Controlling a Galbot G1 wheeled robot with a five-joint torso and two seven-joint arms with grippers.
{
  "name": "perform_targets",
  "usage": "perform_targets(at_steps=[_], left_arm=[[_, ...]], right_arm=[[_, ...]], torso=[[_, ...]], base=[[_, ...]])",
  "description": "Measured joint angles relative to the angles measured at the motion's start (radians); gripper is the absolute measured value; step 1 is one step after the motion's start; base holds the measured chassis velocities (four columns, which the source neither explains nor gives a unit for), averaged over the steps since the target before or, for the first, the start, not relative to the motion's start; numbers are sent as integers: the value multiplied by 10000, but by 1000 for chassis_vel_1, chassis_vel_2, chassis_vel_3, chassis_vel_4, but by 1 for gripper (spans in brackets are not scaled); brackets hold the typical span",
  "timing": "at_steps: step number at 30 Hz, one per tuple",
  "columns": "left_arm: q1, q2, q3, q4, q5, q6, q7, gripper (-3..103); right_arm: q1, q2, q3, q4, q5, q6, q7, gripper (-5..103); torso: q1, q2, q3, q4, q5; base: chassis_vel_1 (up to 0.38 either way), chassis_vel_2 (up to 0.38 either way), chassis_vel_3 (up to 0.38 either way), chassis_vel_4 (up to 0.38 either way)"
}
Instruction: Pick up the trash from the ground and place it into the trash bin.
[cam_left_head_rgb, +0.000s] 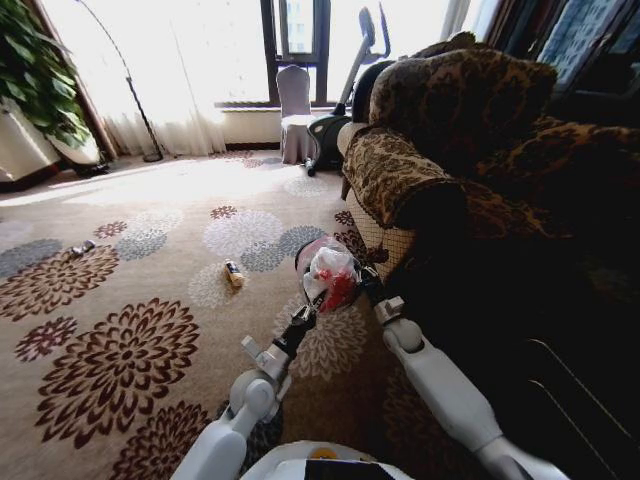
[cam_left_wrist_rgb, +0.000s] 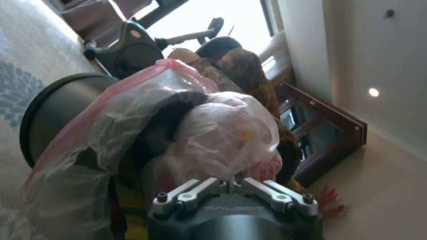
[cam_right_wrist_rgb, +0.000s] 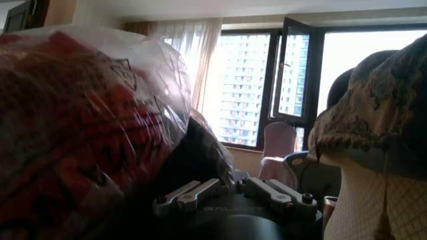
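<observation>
The trash bin (cam_left_head_rgb: 330, 275), its crinkled plastic bag (cam_left_wrist_rgb: 220, 135) puffed up and showing red through the film, sits on the flowered carpet (cam_left_head_rgb: 120, 350) just left of the patterned sofa (cam_left_head_rgb: 450, 150), with both grippers reaching in against it. The left gripper (cam_left_head_rgb: 305, 313) meets the bin's near left side and the right gripper (cam_left_head_rgb: 372, 293) its near right side, and both pairs of fingers are pressed together. A yellowish scrap (cam_left_head_rgb: 234, 273) lies on the carpet left of the bin, and a small piece of litter (cam_left_head_rgb: 82, 247) lies well apart at the far left.
</observation>
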Motion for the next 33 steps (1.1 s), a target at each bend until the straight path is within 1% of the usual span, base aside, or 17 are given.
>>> perform_targets(at_steps=[1, 2, 4, 5, 6, 13, 17, 20, 21, 23, 24, 25, 26, 29, 30, 33], left_arm=[[-63, -85, 113, 5, -355, 40, -389, 0], [-63, -85, 113, 5, -355, 40, -389, 0], [-142, -139, 241, 30, -653, 70, -761, 0], [-142, -139, 241, 30, -653, 70, -761, 0], [-202, -159, 310, 46, -822, 104, -912, 0], [-80, -172, 326, 75, -958, 167, -1052, 0], [230, -251, 109, -63, -1284, 138, -1166, 0], [120, -346, -138, -84, -1721, 34, -1264, 0], [120, -346, -138, -84, -1721, 34, -1264, 0], [-151, -409, -289, -41, -2109, -6, -1495, 0], [-406, -450, -384, 3, -2457, -23, -1762, 0], [-406, -450, -384, 3, -2457, -23, -1762, 0], [-624, -476, -442, 56, -2804, -34, -2000, 0], [-1109, -488, -545, 222, -3671, -36, -2449, 0], [-1109, -488, -545, 222, -3671, -36, -2449, 0], [-1451, -509, -586, 407, -4243, -31, -2805, 0]], right_arm=[[-6, 54, -27, 53, -112, -37, 0, 0], [-6, 54, -27, 53, -112, -37, 0, 0], [3, 86, -62, 63, -202, -63, 0, 0], [3, 86, -62, 63, -202, -63, 0, 0], [44, 96, -90, 62, -227, -80, 2, 0], [409, 192, -123, -176, -257, -117, 2, 0], [715, 232, -123, -381, -251, -130, 1, 0], [817, 257, -123, -429, -222, -130, 4, 0], [817, 257, -123, -429, -222, -130, 4, 0], [784, 262, -137, -398, -214, -130, 5, 0], [711, 254, -163, -334, -210, -130, 7, 0], [711, 254, -163, -334, -210, -130, 7, 0], [645, 240, -178, -272, -205, -131, 5, 0], [518, 228, -197, -124, -198, -131, 6, 0], [518, 228, -197, -124, -198, -131, 6, 0], [423, 251, -230, -23, -198, -123, 6, 0]], torso=[[0, 0, 0, 2, -1], [0, 0, 0, 2, -1], [0, 0, 0, 2, -1], [0, 0, 0, 2, -1], [0, 0, 0, -1, -2], [0, 0, 0, 0, -1], [0, 0, 0, 2, -1], [0, 0, 0, 2, -2], [0, 0, 0, 2, -2], [0, 0, 0, 2, -2], [0, 0, 0, -1, -2], [0, 0, 0, -1, -2], [0, 0, 0, -1, 0], [0, 0, 0, -1, -1], [0, 0, 0, -1, -1], [0, 0, 0, 0, -1]], base=[[0, 0, 0, 0], [0, 0, 0, 0], [0, 0, 0, 0], [0, 0, 0, 0], [0, 0, 0, 0], [0, 0, 0, 0], [0, 0, 0, 0], [0, 0, 0, 0], [0, 0, 0, 0], [0, 0, 0, 0], [0, 0, 0, 0], [0, 0, 0, 0], [0, 0, 0, 0], [0, 0, 0, 0], [0, 0, 0, 0], [0, 0, 0, 0]])
